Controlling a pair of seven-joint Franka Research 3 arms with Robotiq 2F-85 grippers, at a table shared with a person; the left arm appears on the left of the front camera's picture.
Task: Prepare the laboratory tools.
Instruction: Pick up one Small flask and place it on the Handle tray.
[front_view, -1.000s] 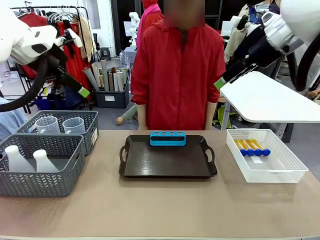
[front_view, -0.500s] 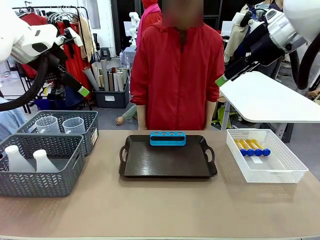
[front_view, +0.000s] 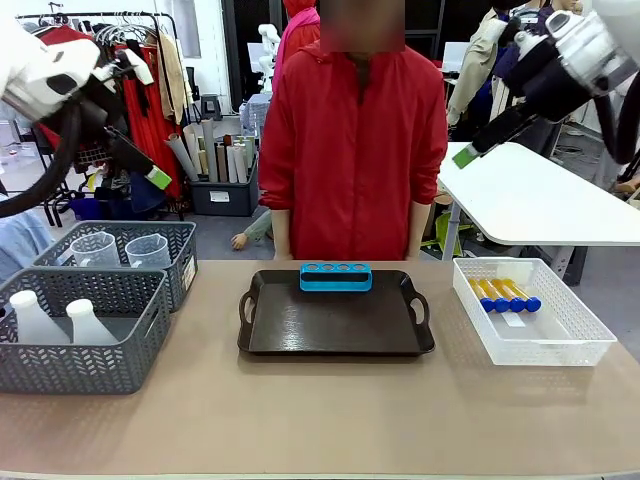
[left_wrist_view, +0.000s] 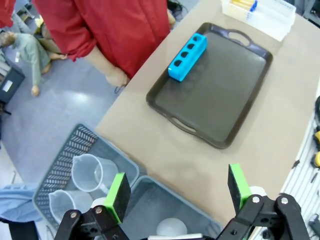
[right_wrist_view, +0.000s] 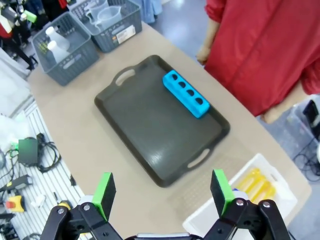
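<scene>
A small blue four-hole rack (front_view: 336, 277) (left_wrist_view: 187, 56) (right_wrist_view: 185, 93) lies at the far edge of a dark tray (front_view: 250, 305). Several orange test tubes with blue caps (front_view: 503, 293) (right_wrist_view: 257, 185) lie in the white mesh bin (front_view: 590, 345) on the right. Two white conical flasks (front_view: 35, 318) stand in the near grey basket. Two clear measuring jugs (front_view: 97, 248) (left_wrist_view: 90, 172) sit in the basket behind it. My left gripper (front_view: 148, 120) (left_wrist_view: 178, 190) hangs open high above the baskets. My right gripper (front_view: 488, 95) (right_wrist_view: 163, 191) is open and empty high above the tray's right end.
A person in a red jacket (front_view: 355, 140) stands at the far side behind the tray, hands down. The two grey baskets (front_view: 80, 375) take up the table's left end. A white side table (front_view: 540, 200) stands off to the far right. Bare tabletop (front_view: 330, 410) runs along the near edge.
The right gripper has drifted right and slightly up. The left gripper has shifted a little to the left. Nothing on the table has moved.
</scene>
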